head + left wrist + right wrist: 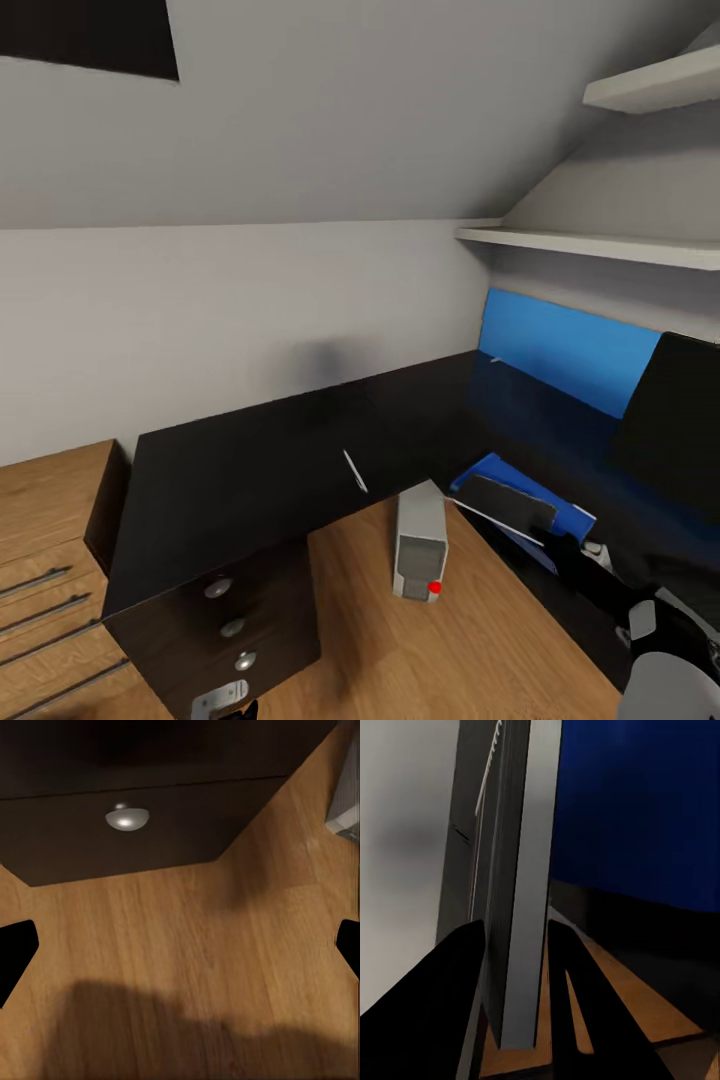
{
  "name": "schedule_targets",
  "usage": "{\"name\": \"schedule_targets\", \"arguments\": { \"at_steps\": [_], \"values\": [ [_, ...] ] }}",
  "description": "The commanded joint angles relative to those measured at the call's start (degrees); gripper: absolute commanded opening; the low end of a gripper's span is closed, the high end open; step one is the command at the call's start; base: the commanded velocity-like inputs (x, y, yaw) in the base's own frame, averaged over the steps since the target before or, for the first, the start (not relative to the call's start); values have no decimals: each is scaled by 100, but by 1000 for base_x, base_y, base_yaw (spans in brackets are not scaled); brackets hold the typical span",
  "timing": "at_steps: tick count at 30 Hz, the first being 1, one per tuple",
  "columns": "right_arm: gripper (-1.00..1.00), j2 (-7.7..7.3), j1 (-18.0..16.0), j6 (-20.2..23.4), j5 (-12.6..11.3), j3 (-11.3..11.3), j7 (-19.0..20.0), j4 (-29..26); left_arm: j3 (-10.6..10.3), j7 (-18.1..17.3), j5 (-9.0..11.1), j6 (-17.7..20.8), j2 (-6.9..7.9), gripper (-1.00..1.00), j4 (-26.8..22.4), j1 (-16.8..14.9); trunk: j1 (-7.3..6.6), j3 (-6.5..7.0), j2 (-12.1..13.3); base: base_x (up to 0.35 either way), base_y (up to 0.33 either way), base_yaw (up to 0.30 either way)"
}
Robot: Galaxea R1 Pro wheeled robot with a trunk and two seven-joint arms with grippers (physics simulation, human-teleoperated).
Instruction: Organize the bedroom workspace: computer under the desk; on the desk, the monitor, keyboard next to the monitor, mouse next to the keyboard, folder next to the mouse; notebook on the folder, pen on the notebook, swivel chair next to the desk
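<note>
On the right wing of the desk (250,460), a blue folder (572,518) is laid flat, its long axis running from 10 to 4 o'clock in the head view. Over it a grey notebook (508,500) is held, tilted, with its long axis along the same line and one pale edge turned toward 7 o'clock. The right gripper (556,545) is closed on the notebook's end at 4 o'clock. In the right wrist view the notebook (521,870) is seen edge-on, upright between the two black fingers (457,1005), which press on its two faces, so the right gripper (514,934) is shut to the slab's thickness.

At 2 o'clock of the folder the monitor (670,420) is seen, its black front tilted against the blue back panel (560,345). At 9 o'clock of the folder, near the desk's inner edge, the pen (355,470) lies with its axis from 11 to 5 o'clock.

The computer (420,540) stands upright on the wooden floor (480,640) in the desk's inner corner, at 5 o'clock of the pen, its front with a red dot facing 6 o'clock; how far it reaches under the top cannot be told.

The left gripper (180,949) hangs over the floor by a dark drawer front with a round knob (127,817), spread wide and empty.
</note>
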Motion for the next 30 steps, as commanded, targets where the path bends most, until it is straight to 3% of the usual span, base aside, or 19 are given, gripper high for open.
{"name": "schedule_targets", "arguments": {
  "at_steps": [1,9,21,30],
  "values": [
    [-100,2,-12,40,39,-53,40,-4,49,-29,-58,-17,-5,100,-1,-4,0,-4,-4,0,0,-223],
    [-100,1,-12,-26,24,-93,16,-7,49,-30,-59,-21,-5,100,3,-4,0,9,-4,0,0,-126],
    [-100,-16,-12,-176,35,-130,273,-138,47,-46,-80,-408,-5,100,215,-4,0,10,-4,122,0,-7],
    [-100,-13,-12,-321,38,-142,299,-171,47,-46,-84,-451,-5,100,239,-4,0,10,-4,18,0,0]
  ]
}}
